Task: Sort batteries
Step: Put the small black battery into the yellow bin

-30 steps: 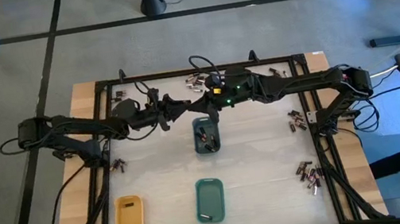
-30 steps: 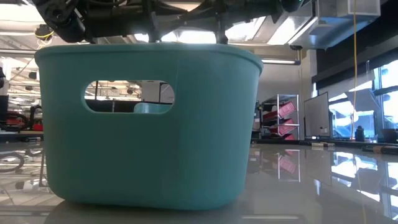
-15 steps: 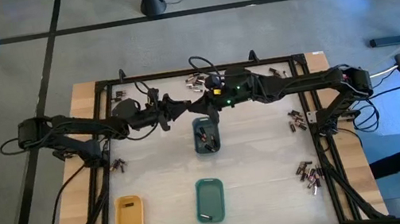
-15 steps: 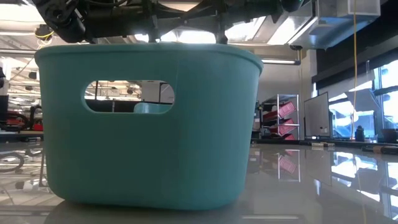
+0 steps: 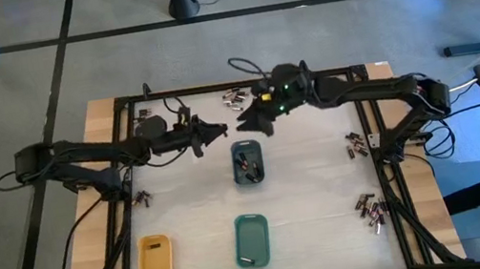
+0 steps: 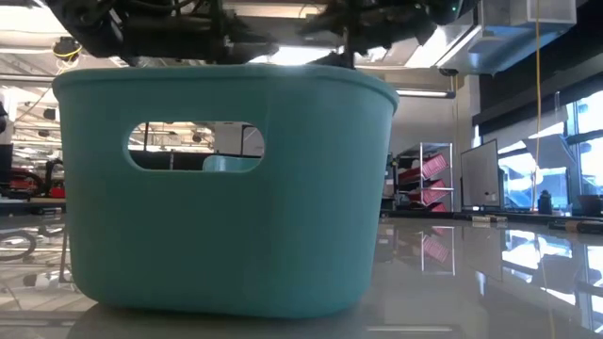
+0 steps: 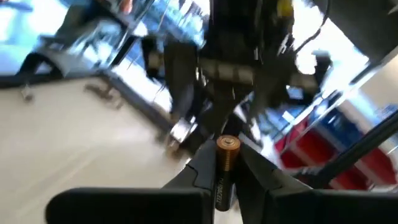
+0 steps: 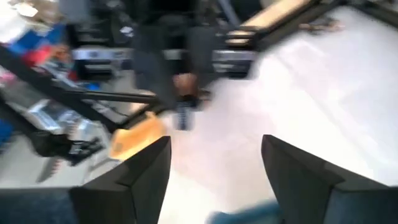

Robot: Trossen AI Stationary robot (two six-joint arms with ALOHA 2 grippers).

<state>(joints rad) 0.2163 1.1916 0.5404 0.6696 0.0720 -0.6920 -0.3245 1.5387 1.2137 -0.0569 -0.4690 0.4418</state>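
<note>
My left gripper [image 5: 223, 129] is shut on one battery [image 7: 225, 163], dark with a copper-toned end, level above the table just beyond the far end of the grey-blue tray [image 5: 247, 163]. That tray holds a few batteries. My right gripper [image 5: 246, 124] faces it from the right, fingers open [image 8: 214, 167] with nothing between them. In the right wrist view the left gripper and its battery [image 8: 183, 115] show a little ahead. Loose batteries lie in piles at the far edge [image 5: 234, 99], at the right [image 5: 354, 142] [image 5: 370, 210] and at the left [image 5: 142, 198]. My left gripper pinches the battery's dark body [image 7: 222, 182] between its two fingers. The battery stands across the fingers at their tips, and its copper-toned end [image 7: 228, 144] points up. The fingers point level toward the table's right. The battery is lifted clear of the table.
A green tray [image 5: 252, 241] and a yellow tray [image 5: 155, 262] stand near the front edge; the green tray [image 6: 226, 188] fills the low view. A black frame [image 5: 242, 83] runs round the table, with cables at its far side.
My right gripper has drawn back from the left gripper's tip, toward the table's far right, over the last half second. The left arm has stayed in place with the battery.
</note>
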